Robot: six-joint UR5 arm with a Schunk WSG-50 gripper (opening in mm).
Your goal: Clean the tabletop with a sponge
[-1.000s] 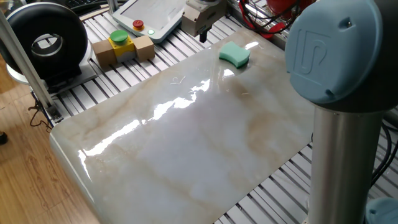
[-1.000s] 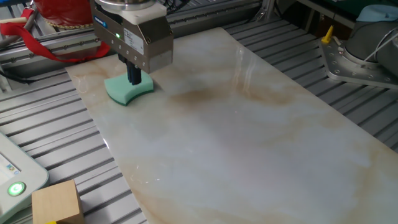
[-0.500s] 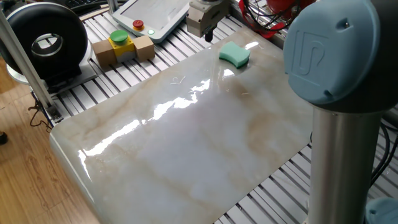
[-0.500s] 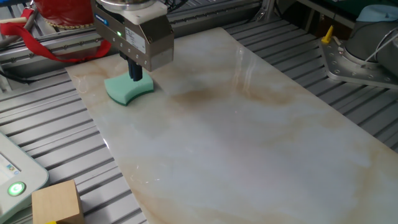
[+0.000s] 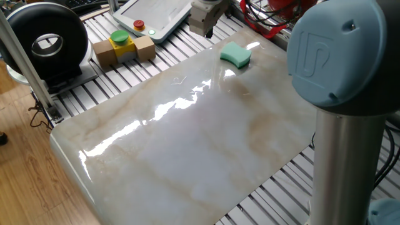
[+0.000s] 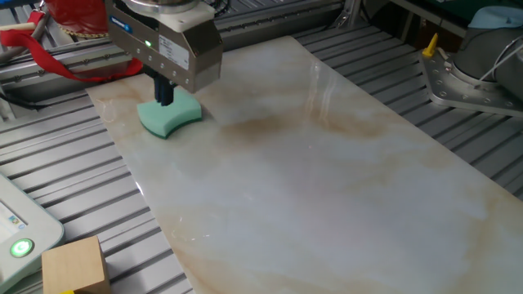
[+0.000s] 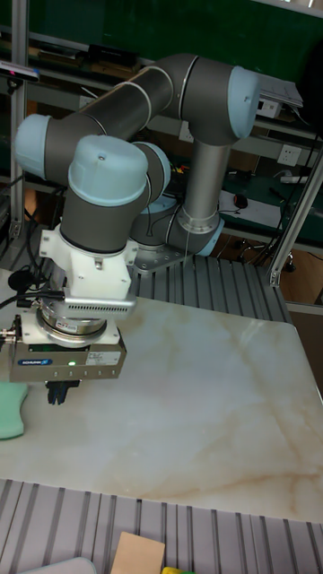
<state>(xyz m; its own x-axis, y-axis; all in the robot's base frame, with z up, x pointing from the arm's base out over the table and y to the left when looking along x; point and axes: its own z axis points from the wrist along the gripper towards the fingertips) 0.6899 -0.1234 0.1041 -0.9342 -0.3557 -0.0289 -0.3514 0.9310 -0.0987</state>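
Observation:
The teal-green sponge (image 5: 235, 54) lies flat on the marble tabletop (image 5: 187, 144) near its far corner, and nothing holds it. My gripper (image 5: 208, 31) hangs above the table's edge beside the sponge. In the other fixed view the gripper (image 6: 165, 92) hovers just over the rear left part of the sponge (image 6: 170, 117), its dark fingers pressed together and empty above the tabletop (image 6: 327, 188). The tall fixed view has the gripper (image 7: 61, 392) to the right of the sponge (image 7: 9, 411), which is cut by the left border, both over the tabletop (image 7: 197, 404).
A yellow-and-green button on wooden blocks (image 5: 123, 45) and a white pendant (image 5: 153, 15) rest on the slatted frame (image 5: 94, 94) behind the slab. The arm's grey column (image 5: 344, 144) stands at the right. Red cables (image 6: 73, 28) lie near the sponge.
The gripper has drifted sideways off the sponge's middle toward the slab's edge. The sponge has stayed where it was.

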